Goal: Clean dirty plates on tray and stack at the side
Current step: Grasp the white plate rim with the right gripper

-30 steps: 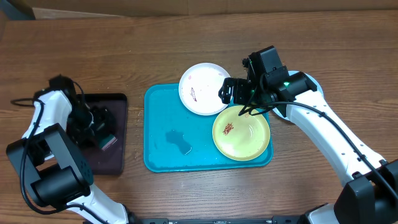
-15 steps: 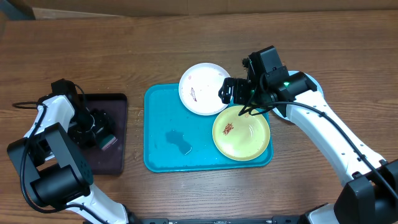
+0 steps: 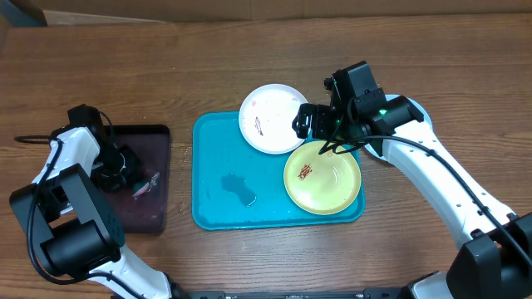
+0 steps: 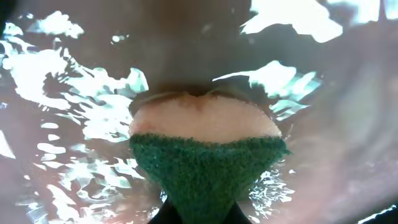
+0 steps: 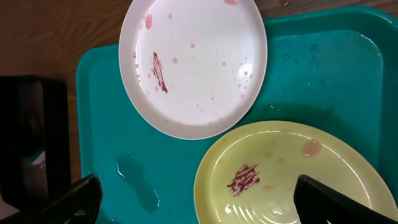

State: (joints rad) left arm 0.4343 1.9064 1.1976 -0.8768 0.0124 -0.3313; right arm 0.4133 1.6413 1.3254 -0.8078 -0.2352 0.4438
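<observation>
Where the turquoise tray [image 3: 220, 154] lies, yellow-green plate [image 3: 332, 189] and white plate [image 3: 268, 110] rest smeared.
Yellow-green at 4 o'clock, white overhanging 1 o'clock; right hand [image 3: 318, 133] above, spread apart; left hand [image 3: 125, 169] at 9 o'clock clamps a sponge [image 4: 208, 168].

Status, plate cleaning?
Left gripper: jaws shut on sponge, at dark tray. Right gripper: jaws open over white plate, yellow-green plate, both smeared, on turquoise tray. Nothing blocking.

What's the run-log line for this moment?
left gripper: shut on green-and-pink sponge in dark narrow tray | right gripper: open above white round plastic plate and yellow-green round plastic plate | both smeared, on turquoise rectangular plastic tray
</observation>
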